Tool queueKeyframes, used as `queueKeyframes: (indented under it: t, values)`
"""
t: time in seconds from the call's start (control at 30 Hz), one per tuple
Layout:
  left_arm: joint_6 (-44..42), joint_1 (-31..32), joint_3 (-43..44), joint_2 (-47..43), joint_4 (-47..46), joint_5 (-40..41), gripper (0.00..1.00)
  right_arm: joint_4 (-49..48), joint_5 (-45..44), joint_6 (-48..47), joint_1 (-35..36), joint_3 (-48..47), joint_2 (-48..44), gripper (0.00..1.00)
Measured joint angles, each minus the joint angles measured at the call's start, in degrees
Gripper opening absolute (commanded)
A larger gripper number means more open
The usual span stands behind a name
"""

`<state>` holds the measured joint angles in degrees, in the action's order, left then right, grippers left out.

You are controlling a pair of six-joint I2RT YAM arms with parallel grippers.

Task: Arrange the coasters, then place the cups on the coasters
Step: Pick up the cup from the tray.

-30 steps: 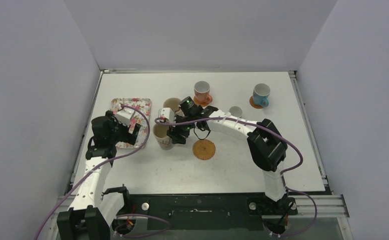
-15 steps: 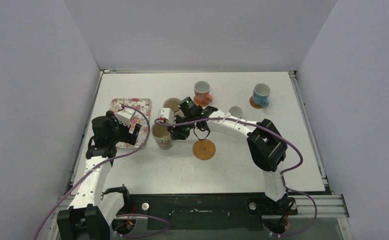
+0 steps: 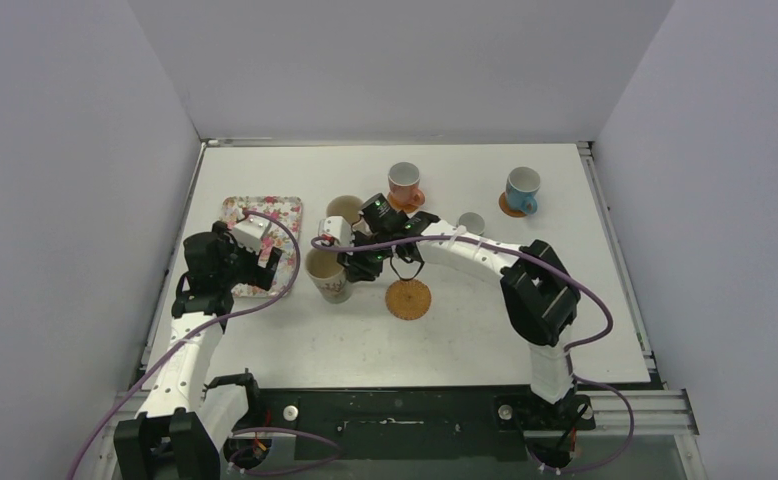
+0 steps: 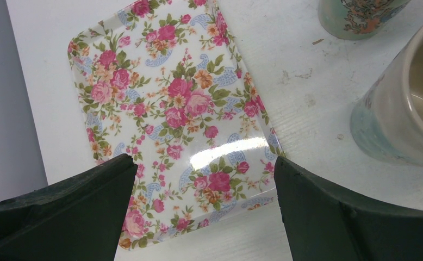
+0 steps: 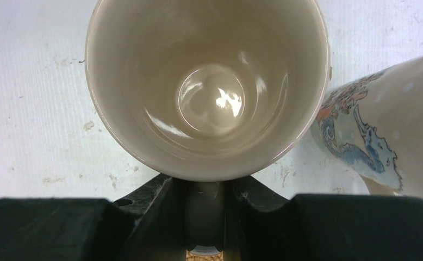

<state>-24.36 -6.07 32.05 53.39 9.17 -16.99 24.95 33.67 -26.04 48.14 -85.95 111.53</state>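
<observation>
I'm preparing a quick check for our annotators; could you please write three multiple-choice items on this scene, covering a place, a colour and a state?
1. The floral tray lies: A on the left, under the left claw; B far right; C dead centre.
2. The rightmost mug is: A blue; B pink; C cream.
3. The right claw is: A wide open; B shut on the cream mug's handle; C out of view.
Answers: A, the left wrist view looks straight down on it; A, clear from above; B, the handle sits pinched in it.
</observation>
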Motion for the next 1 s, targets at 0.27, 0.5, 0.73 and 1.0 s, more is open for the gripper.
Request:
queueKeyframes:
  t: [0.27,0.5,0.73,1.0]
  values:
    - [0.0,0.0,0.0,0.0,0.0,0.0,0.97,-0.26,0.02,1.36,-0.52,3.56,-4.48,0.0]
    - [0.0,0.0,0.0,0.07,0.0,-0.02,0.97,-0.96,0.42,1.46,-1.33,4.5,-8.48,0.0]
    - [0.0,0.0,0.0,0.17,0.0,0.0,0.97,-0.5,0.37,1.22,-2.03,4.5,-11.69,0.0]
    - [0.0,0.0,0.0,0.85,0.0,-0.02,0.97,2.19,-0.46,0.7,-2.84,4.5,-16.96,0.0]
